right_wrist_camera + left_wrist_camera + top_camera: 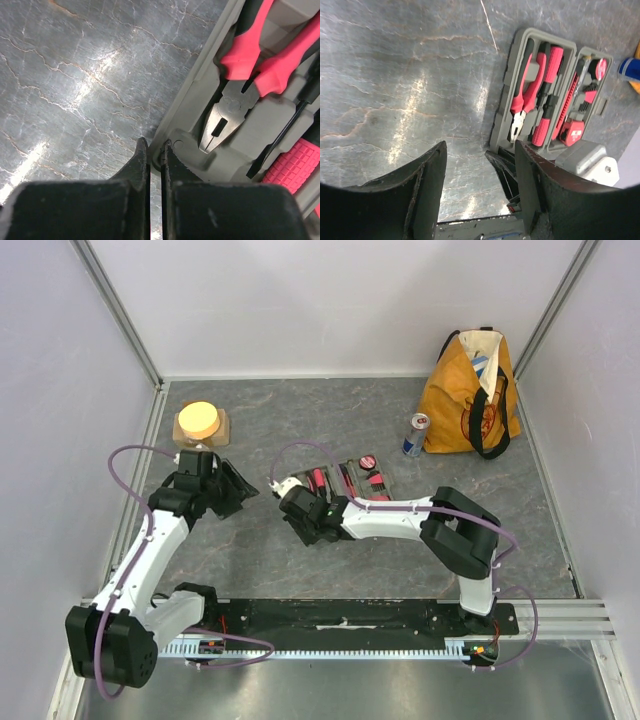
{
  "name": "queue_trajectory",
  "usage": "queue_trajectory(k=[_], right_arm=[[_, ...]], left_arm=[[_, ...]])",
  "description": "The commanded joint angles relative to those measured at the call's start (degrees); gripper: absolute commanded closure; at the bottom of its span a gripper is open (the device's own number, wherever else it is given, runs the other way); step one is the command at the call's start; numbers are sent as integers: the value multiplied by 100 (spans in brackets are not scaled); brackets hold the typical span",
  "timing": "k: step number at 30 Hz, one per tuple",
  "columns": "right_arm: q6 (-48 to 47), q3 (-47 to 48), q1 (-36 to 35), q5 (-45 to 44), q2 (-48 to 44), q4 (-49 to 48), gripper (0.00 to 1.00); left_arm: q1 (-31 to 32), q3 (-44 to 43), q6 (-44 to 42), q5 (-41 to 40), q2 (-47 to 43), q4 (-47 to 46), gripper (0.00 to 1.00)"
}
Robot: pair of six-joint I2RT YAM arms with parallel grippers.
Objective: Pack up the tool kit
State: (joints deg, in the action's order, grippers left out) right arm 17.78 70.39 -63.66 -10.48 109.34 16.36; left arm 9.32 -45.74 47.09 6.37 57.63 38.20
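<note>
Now open tool kit (506, 95) w/ pliers (524, 92), screwdrivers (551, 65) inside; R jaws tight on its rim, L jaws wide, empty

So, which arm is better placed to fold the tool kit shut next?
Right. The right pincer is closed on the rim of the tool kit, probably ready to lift that half. The left pincer hangs open over the table, apart from the kit.
</note>
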Motion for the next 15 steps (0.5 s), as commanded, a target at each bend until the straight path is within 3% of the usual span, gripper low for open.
queue_trajectory(k=[1, 7, 15], right_arm=[[-64, 63, -77, 283, -386, -370, 100], [-143, -166, -77, 801, -1010, -809, 100], [15, -113, -77, 1232, -1064, -1082, 100]], left_arm=[[-62, 240, 2, 811, 134, -602, 38], [-62, 741, -279, 2182, 670, -1805, 37], [-36, 812, -420, 2597, 1233, -2465, 31]])
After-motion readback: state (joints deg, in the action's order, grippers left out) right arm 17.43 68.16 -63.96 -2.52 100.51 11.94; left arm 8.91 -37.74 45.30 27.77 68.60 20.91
